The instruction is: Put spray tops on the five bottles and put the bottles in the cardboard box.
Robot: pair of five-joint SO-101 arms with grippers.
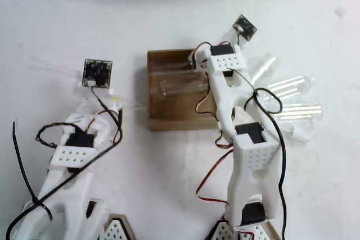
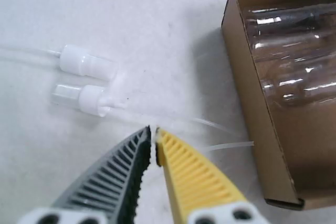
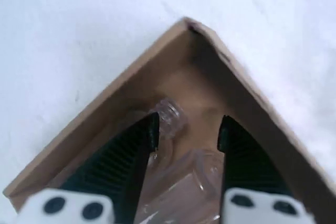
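The bench (image 1: 169, 184) holds the cardboard box (image 1: 180, 123) in the middle of the high view, with loose bottles (image 1: 289, 88) to its right. Inside the box, a bottle (image 3: 168, 116) with no top points its neck at the corner, between the spread fingers of the right end effector (image 3: 187, 127). Two spray tops (image 2: 86, 64) lie flat, up and left of the left end effector (image 2: 154, 136), whose fingers are pressed together. The left arm is nearer to them.

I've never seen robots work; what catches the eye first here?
A brown cardboard box sits mid-table, clear bottles lying inside, the right gripper open above them. Loose bottles lie fanned on the table beside the right arm; two white spray tops lie by the left gripper.
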